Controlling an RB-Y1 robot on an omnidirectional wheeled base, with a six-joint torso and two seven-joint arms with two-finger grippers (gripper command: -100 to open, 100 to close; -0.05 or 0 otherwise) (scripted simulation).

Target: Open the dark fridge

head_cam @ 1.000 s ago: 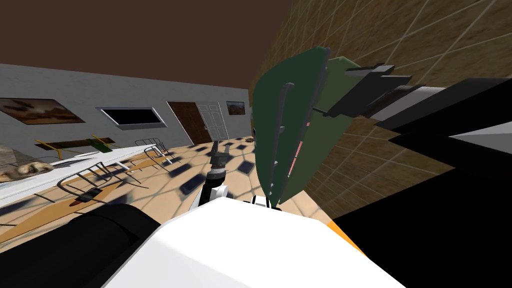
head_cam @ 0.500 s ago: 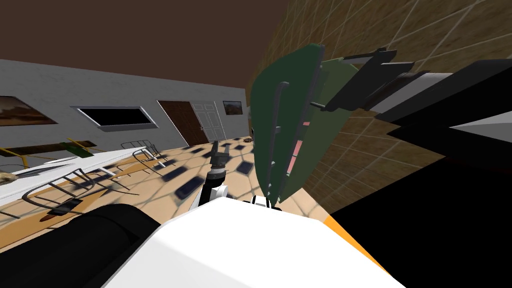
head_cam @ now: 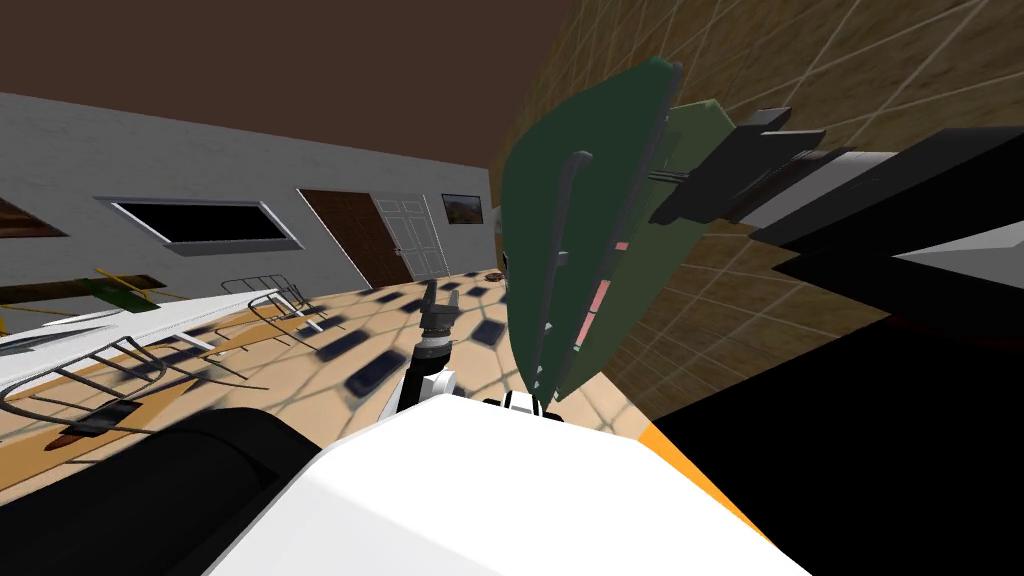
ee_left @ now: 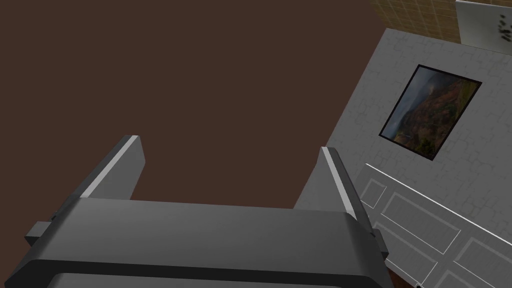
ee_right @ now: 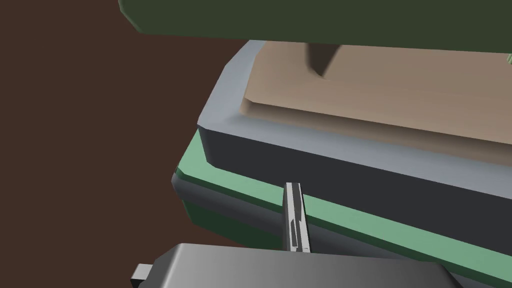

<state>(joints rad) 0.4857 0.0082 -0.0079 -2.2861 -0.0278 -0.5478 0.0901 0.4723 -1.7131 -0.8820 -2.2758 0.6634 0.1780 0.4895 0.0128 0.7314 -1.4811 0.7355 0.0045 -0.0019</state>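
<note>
Head camera: looking across the room, rolled, near the dark green fridge door [head_cam: 545,230]. Right wrist camera: hard against that same door's edge. Left wrist camera: upward, facing away.

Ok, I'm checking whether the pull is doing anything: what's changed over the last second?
My head view swung: the window and brown door slid left, so I turned. The fridge door, with the right gripper shut at its edge, sits higher in view. Its gap to the fridge body looks slightly wider, not certainly. The left gripper stayed open and raised.
</note>
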